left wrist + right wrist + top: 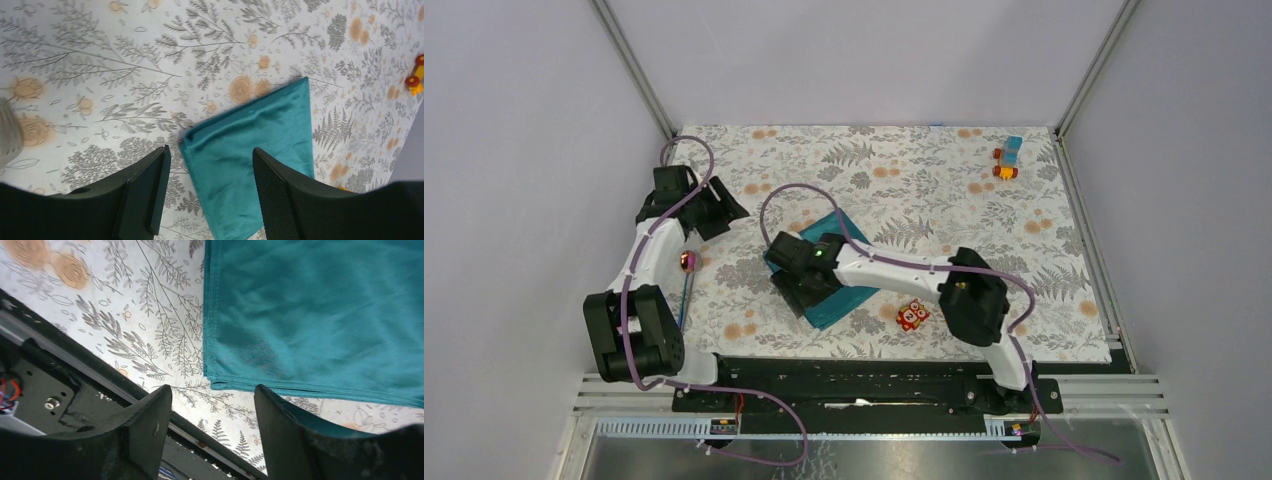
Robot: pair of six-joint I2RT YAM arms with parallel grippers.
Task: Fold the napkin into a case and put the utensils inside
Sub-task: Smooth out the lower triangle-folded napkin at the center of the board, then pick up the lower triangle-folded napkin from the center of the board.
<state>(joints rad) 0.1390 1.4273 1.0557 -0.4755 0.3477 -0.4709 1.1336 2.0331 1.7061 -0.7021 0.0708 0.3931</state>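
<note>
Right fingers (145,435) apart, nothing btwn them, hovering low over the napkin (310,315). Its corner sits just ahead of the gap, one edge running straight away from the tips, the other going off sideways past one finger, so nearly all the cloth lies ahead and to that side. Stacked edges show at that corner, so it's already folded to a rectangle, long axis diagonal on the desk (1024,260), far left to near right. Left fingers (147,192) also apart and empty, well off from the cloth; in their view it lies ahead, one corner pointing back at them. Spoon (686,262) lies on the desk near the left fingers, on their base-ward side, handle toward the near edge, at an angle to the cloth. Judgement: right fingers are by far the nearer for any further fold and need only drop onto that corner; left fingers are better placed for the spoon, approaching across its handle.
</note>
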